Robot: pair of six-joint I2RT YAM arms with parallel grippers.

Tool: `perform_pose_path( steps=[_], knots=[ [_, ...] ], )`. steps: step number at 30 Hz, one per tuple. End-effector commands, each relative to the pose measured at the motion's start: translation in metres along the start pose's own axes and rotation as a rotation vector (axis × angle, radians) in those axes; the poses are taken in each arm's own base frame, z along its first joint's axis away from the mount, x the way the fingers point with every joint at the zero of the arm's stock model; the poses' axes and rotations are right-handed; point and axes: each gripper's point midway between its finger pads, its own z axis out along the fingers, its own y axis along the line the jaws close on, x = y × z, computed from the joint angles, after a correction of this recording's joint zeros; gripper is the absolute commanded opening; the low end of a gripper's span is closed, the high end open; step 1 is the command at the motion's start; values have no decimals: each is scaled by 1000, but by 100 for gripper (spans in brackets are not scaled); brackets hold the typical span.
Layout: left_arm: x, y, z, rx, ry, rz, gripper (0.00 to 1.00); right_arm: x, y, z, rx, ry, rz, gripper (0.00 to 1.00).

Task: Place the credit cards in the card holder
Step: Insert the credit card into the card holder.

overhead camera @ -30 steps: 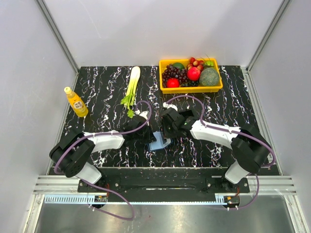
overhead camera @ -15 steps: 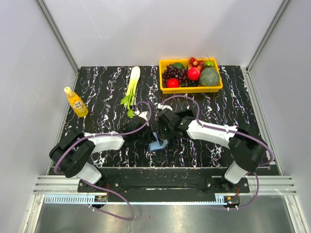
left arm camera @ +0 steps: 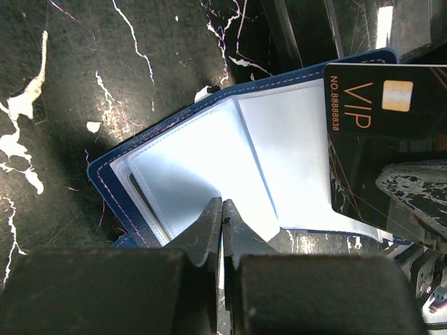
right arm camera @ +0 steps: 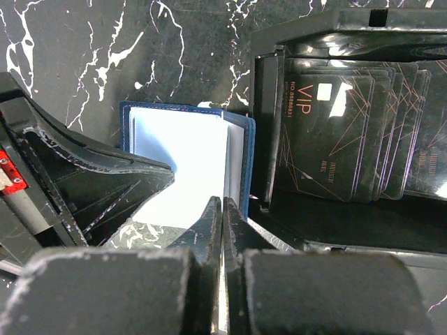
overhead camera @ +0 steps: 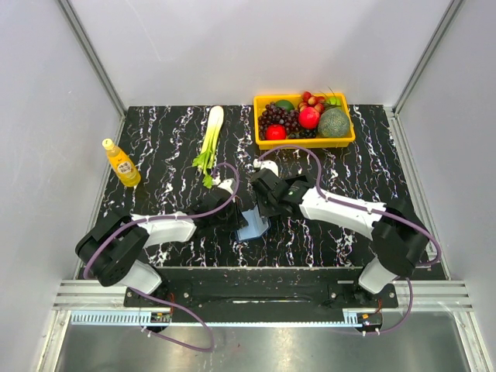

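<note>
At table (overhead camera: 155,139) centre the holder (overhead camera: 253,226) lies open, left gripper (left arm camera: 222,208) closed at its sleeve (left arm camera: 202,164), right gripper (right arm camera: 222,204) clamping a card (left arm camera: 370,139); you should square that card to the sleeve mouth before sliding.

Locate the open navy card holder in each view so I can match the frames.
Top external: small navy-blue folding card holder, lying open, just below frame centre.
Left wrist: fills mid-frame, pale blue inside up.
Right wrist: left of centre, beside the black rectangular card tray.
Shared landmark: the shut left claw, tip at the holder's pale page.
</note>
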Motion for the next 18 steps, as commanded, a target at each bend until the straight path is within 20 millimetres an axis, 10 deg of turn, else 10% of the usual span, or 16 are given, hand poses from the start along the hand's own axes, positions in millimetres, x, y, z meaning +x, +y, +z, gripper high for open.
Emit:
perform_pose_path(
  steps=[1,18],
  knots=[
    [23,38,-3,-145,64,22,0,-16,7,-6,0,-40,-24,0],
    [16,30,-2,-125,55,27,0,5,-10,9,150,73,-236,0]
  ],
)
